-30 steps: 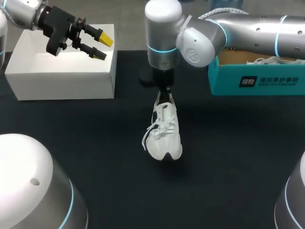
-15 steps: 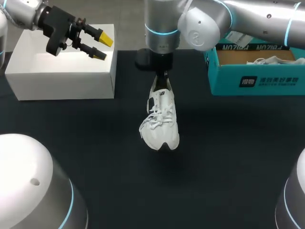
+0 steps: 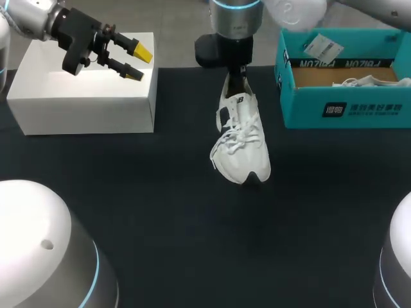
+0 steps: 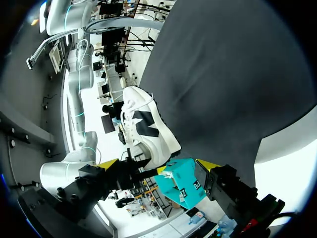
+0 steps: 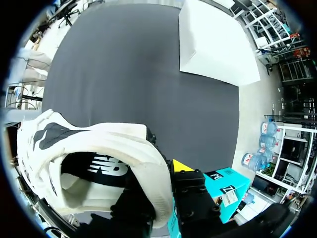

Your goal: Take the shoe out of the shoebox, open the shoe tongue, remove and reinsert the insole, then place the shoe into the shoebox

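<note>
Since a second ago, the right arm (image 3: 302, 9) has lifted the shoe (image 3: 241, 144) mostly straight up, while the left arm (image 3: 26, 16) has kept its place. The dark surface spans the whole scene. At its far left stands a white box (image 3: 83, 96), and at its far right the teal shoebox, lid off, with a paper tag (image 3: 318, 46) leaning on its back wall and something white lying inside that cannot be made out. The shoe, a white sneaker with a dark logo on its side, hangs between the two boxes, just beside the shoebox, heel up and toe tilted down toward the near edge; the toe is clear of the surface. Its laces (image 3: 234, 138) are loose and spill over the side. The right tool (image 5: 166, 176) is clamped on the heel collar, one yellow-tipped finger outside the heel and the other down inside the shoe. The left tool (image 3: 138, 63) hovers over the white box, well apart from the shoe, its fingers spread with nothing between them.
</note>
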Robot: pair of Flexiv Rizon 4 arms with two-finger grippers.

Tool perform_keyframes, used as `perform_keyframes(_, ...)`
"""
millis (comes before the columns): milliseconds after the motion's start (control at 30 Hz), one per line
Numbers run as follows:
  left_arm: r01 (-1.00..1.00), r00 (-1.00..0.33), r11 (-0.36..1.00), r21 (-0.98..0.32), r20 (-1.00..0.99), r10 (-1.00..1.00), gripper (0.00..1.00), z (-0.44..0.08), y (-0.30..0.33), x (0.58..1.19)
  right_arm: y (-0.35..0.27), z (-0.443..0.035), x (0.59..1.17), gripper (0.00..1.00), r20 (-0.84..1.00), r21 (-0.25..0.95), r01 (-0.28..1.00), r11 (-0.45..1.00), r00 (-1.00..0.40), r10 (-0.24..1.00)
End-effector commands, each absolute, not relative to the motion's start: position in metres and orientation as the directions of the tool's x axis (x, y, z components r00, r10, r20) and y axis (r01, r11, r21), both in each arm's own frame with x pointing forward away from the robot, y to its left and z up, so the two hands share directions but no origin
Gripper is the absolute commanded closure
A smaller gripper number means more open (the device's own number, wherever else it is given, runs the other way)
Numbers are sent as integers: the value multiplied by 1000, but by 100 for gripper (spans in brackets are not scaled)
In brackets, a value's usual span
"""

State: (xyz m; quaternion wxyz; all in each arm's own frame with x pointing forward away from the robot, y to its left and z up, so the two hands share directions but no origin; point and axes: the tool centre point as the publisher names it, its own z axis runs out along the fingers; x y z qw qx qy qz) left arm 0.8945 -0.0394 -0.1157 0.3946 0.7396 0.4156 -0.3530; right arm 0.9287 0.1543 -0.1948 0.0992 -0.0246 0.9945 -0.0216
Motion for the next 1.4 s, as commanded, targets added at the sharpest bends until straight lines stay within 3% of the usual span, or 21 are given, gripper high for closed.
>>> perform_keyframes(33, 893, 406, -346, 289, -848, 339, 0, -115, -39, 895, 149, -164, 926, 100, -203, -37, -51, 998, -978, -57)
perform_keyframes(1167, 893, 406, -346, 289, -848, 339, 0, -115, -39, 895, 153, -152, 925, 100, -251, -14, -47, 999, -967, -49)
perform_keyframes(1267, 893, 406, -346, 289, -848, 339, 0, -115, -39, 895, 143, -149, 930, 100, -269, 84, -57, 995, -963, -32)
perform_keyframes(1400, 893, 406, -346, 289, -848, 339, 0, -115, -39, 895, 119, -141, 941, 100, -287, 45, -65, 997, -957, -50)
